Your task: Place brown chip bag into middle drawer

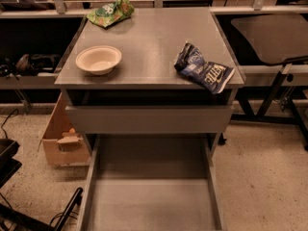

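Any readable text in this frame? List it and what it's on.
"ettle": white letters on the dark blue bag; first letter creased, reading unsure.
Green bag: print too blurred to read.
Bowl, open drawer, cardboard box: no text.
Gripper: not in view.

Bowl [98, 59] left, bag [204, 69] right — open drawer [151, 201] below
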